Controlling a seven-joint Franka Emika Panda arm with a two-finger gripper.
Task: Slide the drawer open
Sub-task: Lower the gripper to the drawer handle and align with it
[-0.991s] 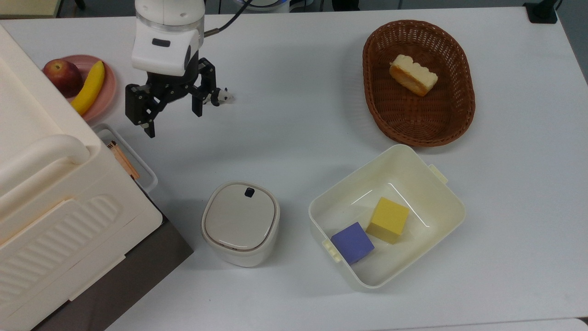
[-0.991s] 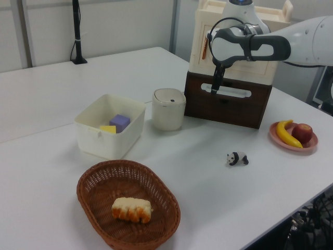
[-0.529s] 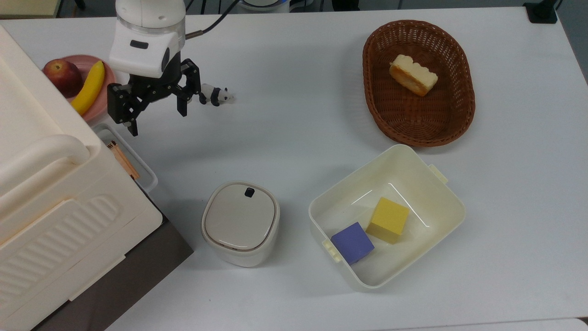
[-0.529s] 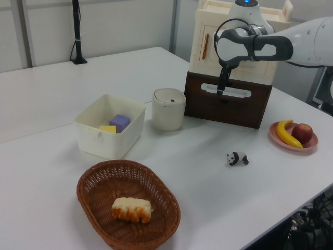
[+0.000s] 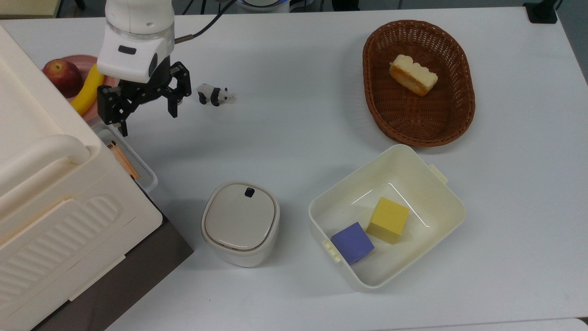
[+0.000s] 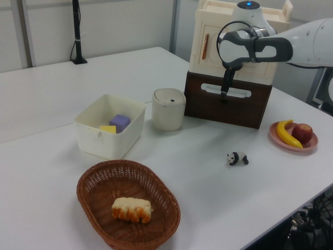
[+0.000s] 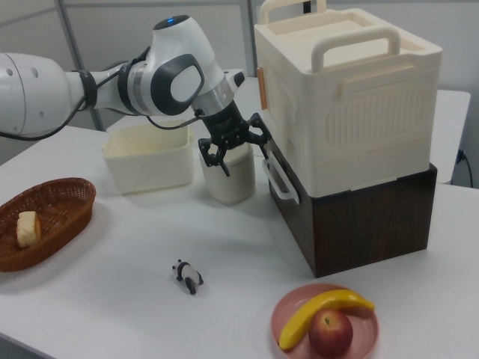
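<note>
The drawer [image 6: 229, 108] is the dark brown front under a cream box, and it sits flush with its case. Its white loop handle [image 5: 148, 178] [image 6: 232, 92] [image 7: 278, 182] sticks out from the front. My gripper [image 5: 148, 123] [image 6: 225, 92] [image 7: 238, 152] is open and points down just in front of the handle. It hangs near the handle's middle. Nothing is between the fingers. One fingertip [image 5: 124, 132] is close to the handle, and I cannot tell if it touches.
A cream ribbed box [image 5: 50, 193] sits on the drawer's case. Nearby stand a lidded cream bin [image 5: 240, 223] and a cream tub [image 5: 441, 193] with a yellow and a purple cube. Also here: toy panda [image 5: 212, 95], fruit plate [image 7: 299, 340], wicker basket [image 5: 381, 115] with bread.
The gripper has moved toward the top view's left and slightly down, nearer the handle's end by the fruit plate. It stayed open. The panda is now uncovered.
</note>
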